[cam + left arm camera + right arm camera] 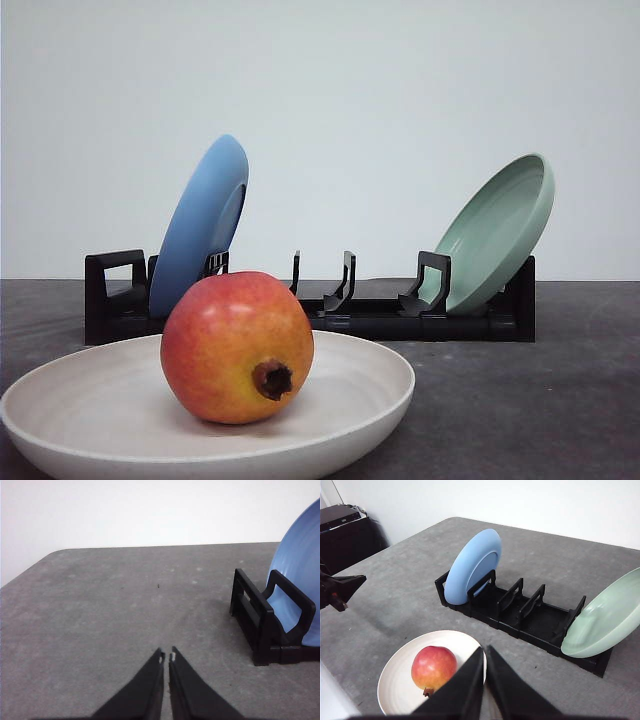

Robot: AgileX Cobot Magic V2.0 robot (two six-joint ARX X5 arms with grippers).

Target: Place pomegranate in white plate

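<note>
Front view: the pomegranate [237, 346] lies inside the white plate [60, 410], resting on the plate's floor with its dark crown stub turned toward the camera and slightly downward. The plate sits flat on the grey table [540, 400], just in front of a black dish rack [380, 315]. In the rack, a blue plate [200, 225] leans in the slot at the left end, and a pale green plate [495, 235] leans at the right end; the slots between them hold nothing. Left wrist view: the left gripper [166, 656] has its jaws pressed together, grasping nothing, above bare table beside the rack's blue-plate end. Right wrist view: the right gripper [484, 650] likewise has its jaws closed on nothing, raised well short of the white plate, apart from the pomegranate.
</note>
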